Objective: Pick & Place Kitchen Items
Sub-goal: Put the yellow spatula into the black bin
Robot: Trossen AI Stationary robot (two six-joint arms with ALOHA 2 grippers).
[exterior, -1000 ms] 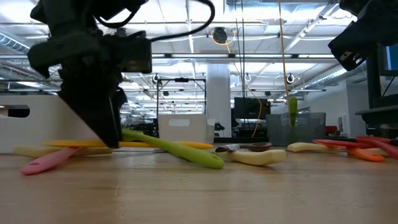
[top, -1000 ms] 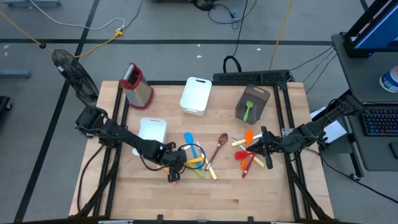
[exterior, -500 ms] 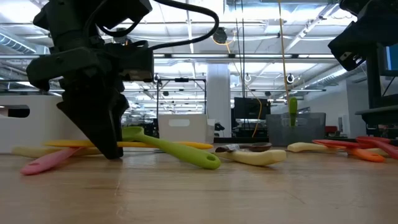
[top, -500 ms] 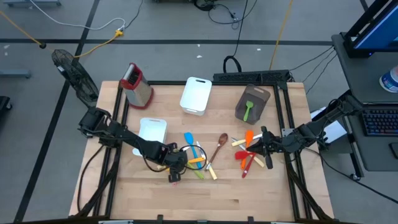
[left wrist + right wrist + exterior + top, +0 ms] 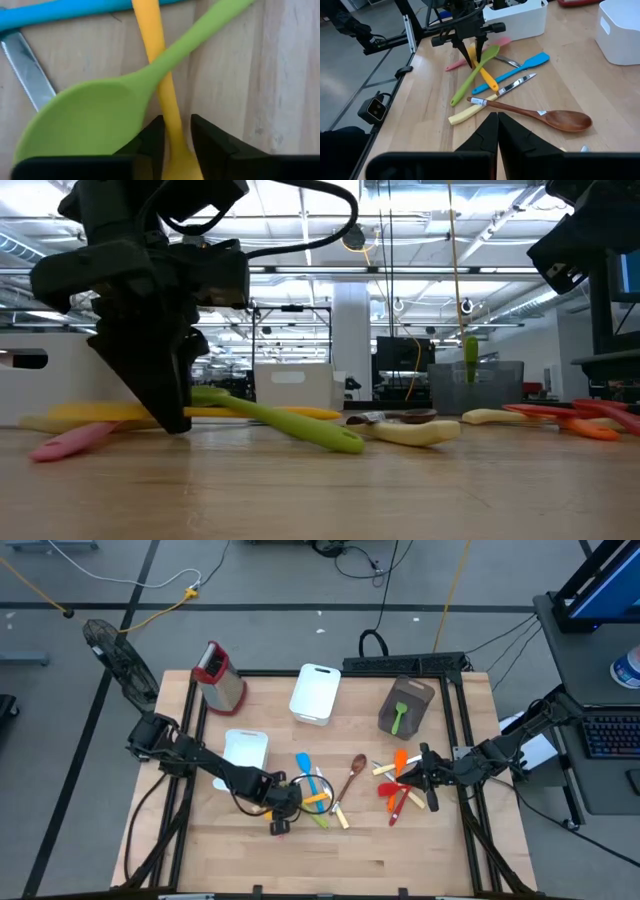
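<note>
A yellow utensil (image 5: 160,75) lies on the table in the middle group, crossed by a green spoon (image 5: 80,120). A blue spatula (image 5: 303,764), a pink utensil (image 5: 279,826), a wooden spoon (image 5: 354,775) and a cream-handled knife (image 5: 338,814) lie around them. My left gripper (image 5: 283,802) points down with its fingers on the yellow utensil. My right gripper (image 5: 428,790) is shut and empty over the red and orange utensils (image 5: 397,796) at the right. My left gripper pinches the yellow utensil between its two fingers (image 5: 152,142) at the neck (image 5: 175,135), where the handle widens into the head. The fingers come from above, pointing down, and lie across the handle. The utensil lies flat on the table (image 5: 100,412).
Two white trays (image 5: 316,692) (image 5: 245,748) stand at the back and left of the group. A box grater (image 5: 218,675) is at the far left. A grey bin (image 5: 405,705) holds a green spatula at the far right. Bare wood lies along the near edge.
My left gripper has sunk a little toward the table, its fingertips now down by the yellow utensil. The green spoon has shifted slightly.
</note>
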